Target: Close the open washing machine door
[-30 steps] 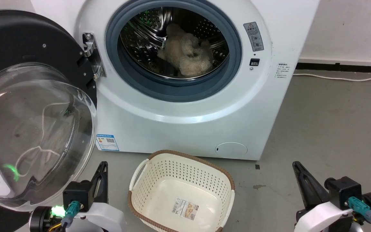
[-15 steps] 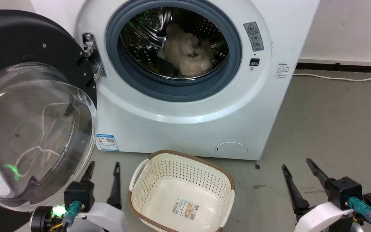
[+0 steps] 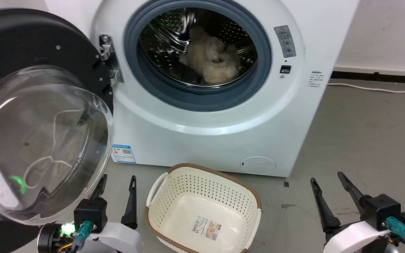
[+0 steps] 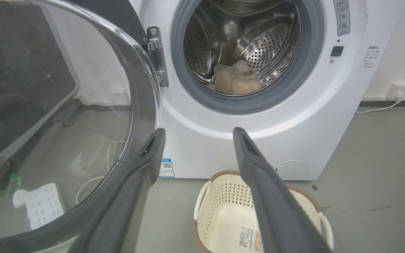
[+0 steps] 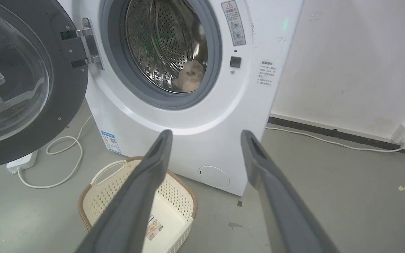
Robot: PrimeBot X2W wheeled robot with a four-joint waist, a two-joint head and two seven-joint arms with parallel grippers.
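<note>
Both grippers have gone from fingers pressed together to fingers spread apart. The whole head view has also slid slightly rightward, a camera shift, not the things.

Left gripper (image 3: pixel 117 178): jaws wide, nothing between them, low at the left over the grey floor (image 3: pixel 364 140). Its outer finger lies along the lower edge of the washing machine door (image 3: pixel 40 133); whether it touches, I cannot tell.

Right gripper (image 3: pixel 326 176): jaws wide and empty, low at the right, well apart from the washing machine (image 3: pixel 206 133).

Door: swung fully open to the machine's left on a metal hinge (image 3: pixel 109 58), with its black rim and domed clear glass facing the robot.

Machine: white front-loader; a blue-grey rubber ring (image 3: pixel 202 100) runs around the steel perforated drum (image 3: pixel 167 35). A fluffy beige item (image 3: pixel 211 59) lies inside the drum — too shapeless to name. The blue label (image 3: pixel 123 153) is low on the left and the round flap (image 3: pixel 258 164) low on the right.

Cream perforated basket (image 3: pixel 202 182): brown-rimmed, on the floor just in front of the machine and between the two grippers, with a sticker on its bottom and nothing else in it.

A white cable (image 3: pixel 364 88) runs along the wall base to the right. In the right wrist view a white power strip (image 5: pixel 23 161) lies on the floor under the open door.
</note>
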